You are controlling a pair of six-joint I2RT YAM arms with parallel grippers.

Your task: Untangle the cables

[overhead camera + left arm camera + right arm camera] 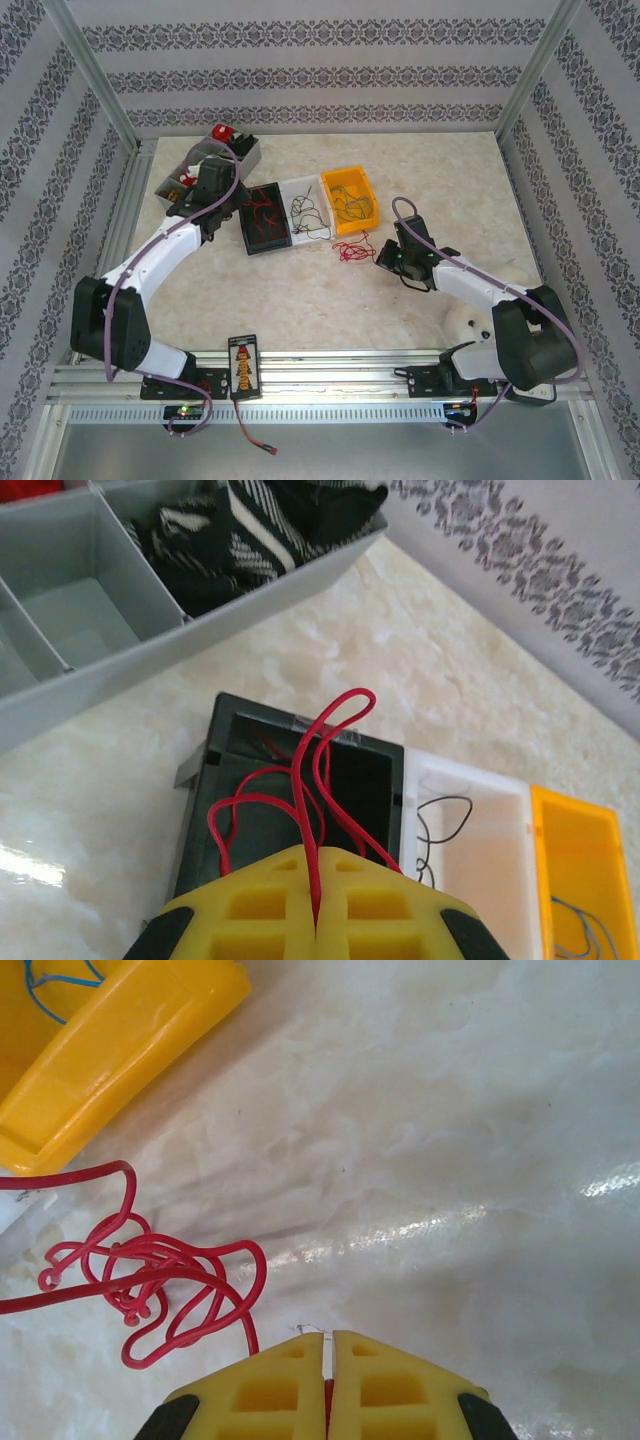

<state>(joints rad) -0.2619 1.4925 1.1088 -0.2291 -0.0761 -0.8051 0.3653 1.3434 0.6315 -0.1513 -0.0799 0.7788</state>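
Red cables (150, 1280) tangled on marble table (450, 1140), just beside yellow bin (110, 1050) | right gripper (327, 1360) jaws pressed together, pinching one strand of tangle | left gripper (315, 905) jaws pinching another red cable (298, 780), looped over black bin (250, 712)

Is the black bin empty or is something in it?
Not empty. Thin red wires lie looped inside the black bin, some running up into the shut left gripper.
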